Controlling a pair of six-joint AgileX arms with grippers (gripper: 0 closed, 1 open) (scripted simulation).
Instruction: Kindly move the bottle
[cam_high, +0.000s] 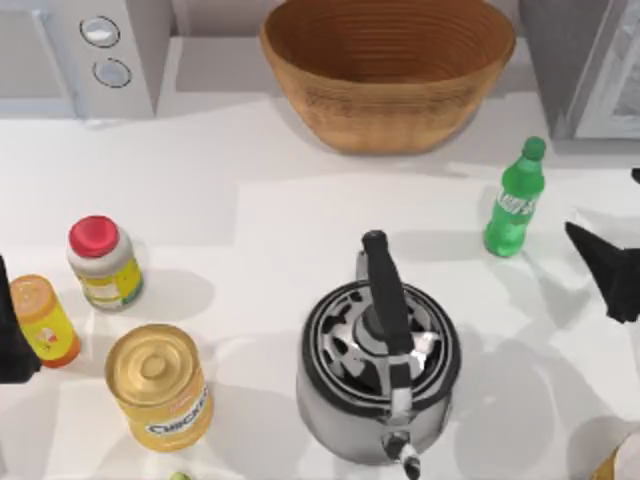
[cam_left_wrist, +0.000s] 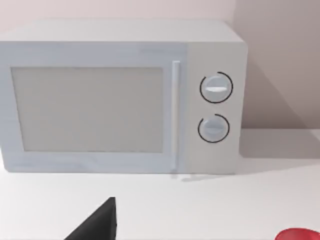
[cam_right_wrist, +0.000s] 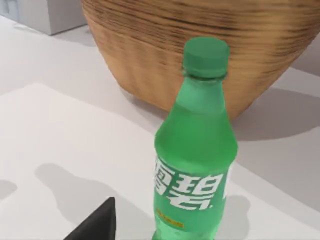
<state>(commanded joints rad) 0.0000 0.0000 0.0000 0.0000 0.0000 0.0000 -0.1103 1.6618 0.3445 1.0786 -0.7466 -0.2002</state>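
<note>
A: Right, where is the small green plastic soda bottle (cam_high: 515, 200) with the white-and-green label being seen?

B: It is being seen standing upright on the white table (cam_high: 250, 220), toward the right side, just in front of the big woven wicker basket (cam_high: 388, 70) and behind and to the right of the steel kettle with the black handle (cam_high: 380, 365). In the right wrist view the bottle (cam_right_wrist: 196, 155) is being shown close up, with the basket (cam_right_wrist: 200, 45) behind it.

A: And the right gripper (cam_high: 605, 270)?

B: It is being held near the bottle's right, apart from it. Whether its claw is released or clenched cannot be told.

A: The left gripper (cam_high: 12, 330)?

B: It is being kept at the table's left edge, beside the small orange bottle (cam_high: 45, 320); its claw cannot be told either. The white microwave with two dials (cam_left_wrist: 120, 97) is being faced by its wrist camera.
</note>
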